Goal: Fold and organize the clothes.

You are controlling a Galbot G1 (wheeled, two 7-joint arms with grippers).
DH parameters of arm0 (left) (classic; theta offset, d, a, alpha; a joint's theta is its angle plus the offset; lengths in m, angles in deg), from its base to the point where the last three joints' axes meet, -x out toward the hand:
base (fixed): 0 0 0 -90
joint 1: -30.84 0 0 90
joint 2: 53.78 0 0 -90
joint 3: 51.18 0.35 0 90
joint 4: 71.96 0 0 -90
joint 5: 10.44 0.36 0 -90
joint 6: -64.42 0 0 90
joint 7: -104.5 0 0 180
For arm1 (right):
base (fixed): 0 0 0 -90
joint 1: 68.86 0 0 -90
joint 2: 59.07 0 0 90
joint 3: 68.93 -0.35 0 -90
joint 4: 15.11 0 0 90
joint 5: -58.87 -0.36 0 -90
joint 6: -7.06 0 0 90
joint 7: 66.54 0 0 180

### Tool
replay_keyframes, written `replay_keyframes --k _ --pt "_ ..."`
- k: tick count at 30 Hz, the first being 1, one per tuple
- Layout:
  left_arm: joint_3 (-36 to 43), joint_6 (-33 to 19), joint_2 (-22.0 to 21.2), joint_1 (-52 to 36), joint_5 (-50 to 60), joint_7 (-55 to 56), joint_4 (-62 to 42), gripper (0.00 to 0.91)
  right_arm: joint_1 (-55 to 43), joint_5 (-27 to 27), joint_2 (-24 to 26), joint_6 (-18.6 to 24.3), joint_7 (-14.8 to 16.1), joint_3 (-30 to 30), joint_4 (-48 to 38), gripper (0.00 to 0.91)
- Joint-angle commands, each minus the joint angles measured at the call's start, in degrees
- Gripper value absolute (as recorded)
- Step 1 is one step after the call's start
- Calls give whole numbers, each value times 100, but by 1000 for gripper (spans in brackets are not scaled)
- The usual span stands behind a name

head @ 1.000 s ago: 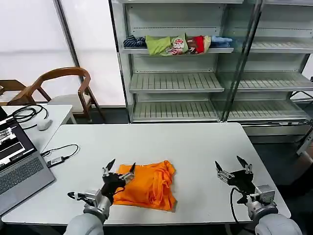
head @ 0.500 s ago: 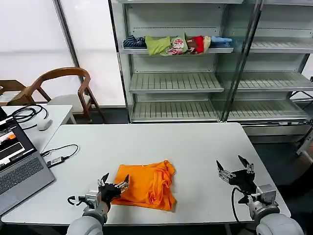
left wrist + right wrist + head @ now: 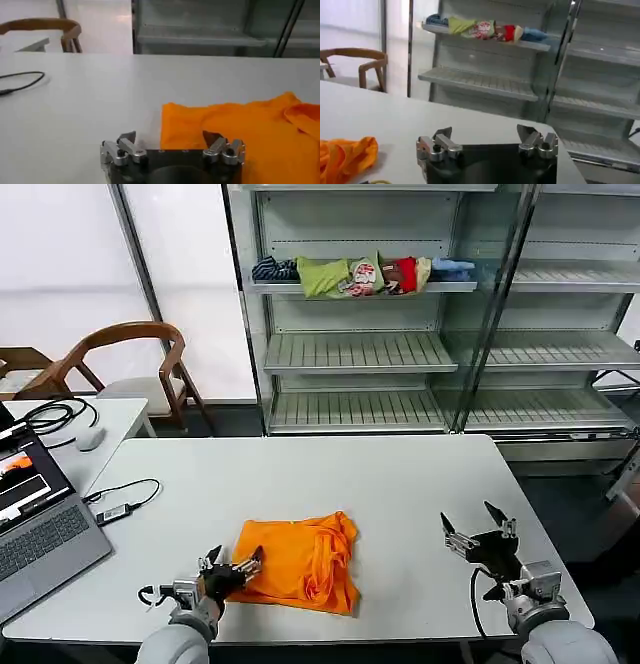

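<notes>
Left gripper (image 3: 230, 566) has sunk lower since 1 s ago — jaws spread at folded orange T-shirt's (image 3: 297, 561) left edge — right gripper (image 3: 480, 531) spread, idle over table (image 3: 400, 484).

White table (image 3: 400, 484): folded orange T-shirt (image 3: 295, 562) near front edge, cable (image 3: 125, 499) at left.

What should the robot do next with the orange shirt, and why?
Probably nudge the left gripper forward and close on the shirt. It is open at the shirt's near-left corner, holding nothing; the right gripper waits open, well clear.
</notes>
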Motion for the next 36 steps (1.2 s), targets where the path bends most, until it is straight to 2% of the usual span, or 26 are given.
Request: replay_keyframes --k 1,2,4,28,36 --pt "41 60 -8 -40 -81 10 -127 595 2 11 -21 -2 -1 9 8 907" --pt "57 57 5 -20 -27 -12 -133 91 6 13 -23 -2 0 9 5 907" --pt "85 9 8 12 22 -55 -139 10 13 24 -26 -2 4 9 0 907" --pt "203 -549 -145 100 -98 -278 -145 10 125 29 -4 -1 9 -28 20 907" --pt "-615 -597 20 110 -739 -385 322 10 55 29 19 -5 6 12 -7 907"
